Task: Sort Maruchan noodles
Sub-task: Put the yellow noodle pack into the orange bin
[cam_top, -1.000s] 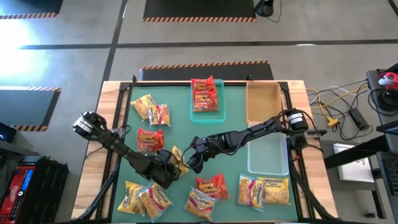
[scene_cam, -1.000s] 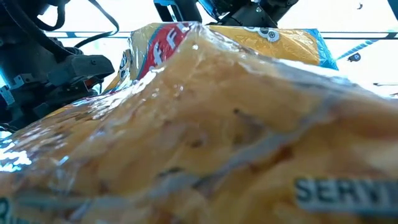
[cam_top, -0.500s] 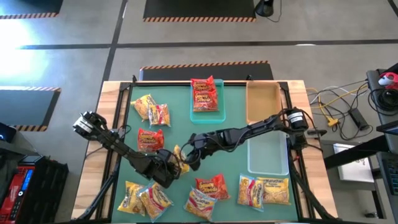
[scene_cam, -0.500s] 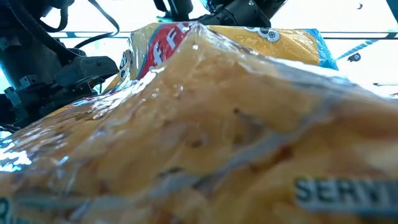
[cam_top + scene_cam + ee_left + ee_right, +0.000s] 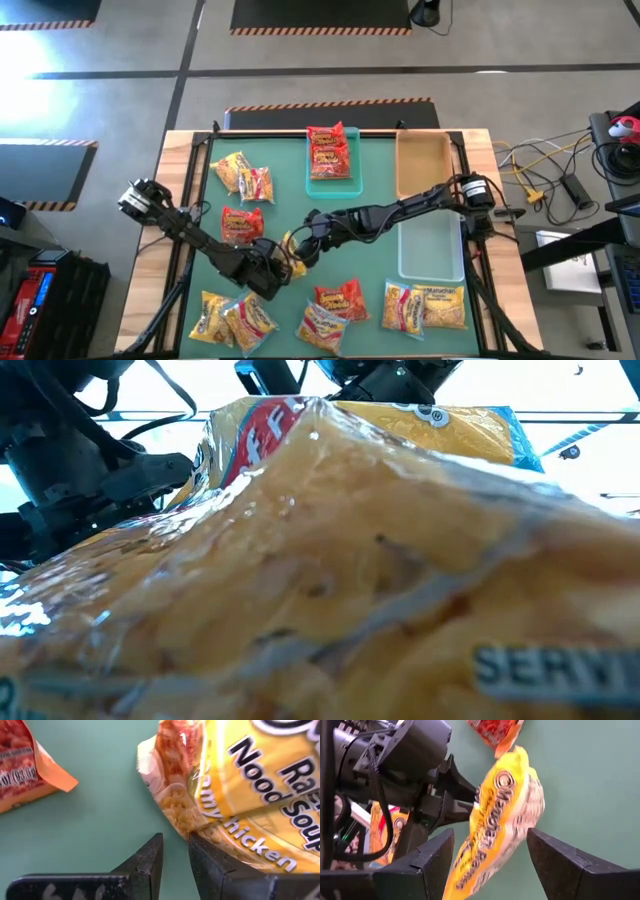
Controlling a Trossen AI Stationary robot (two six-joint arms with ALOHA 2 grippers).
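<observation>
at mid-mat: left gripper point(image 5: 278, 268), part shut and empty, touches the edge of a yellow noodle packet point(image 5: 291, 253), lifted on end; right gripper point(image 5: 304, 250), fingers spread, brackets it without contact. next move, likely: left fingers open before the right close.

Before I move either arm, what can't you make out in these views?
- Low view: a yellow packet against the lens hides nearly the whole table.
- High view: both arms cover the packet between the left claw and right claw.
- Left wrist view: that packet's label is cut off by the frame edge.
</observation>
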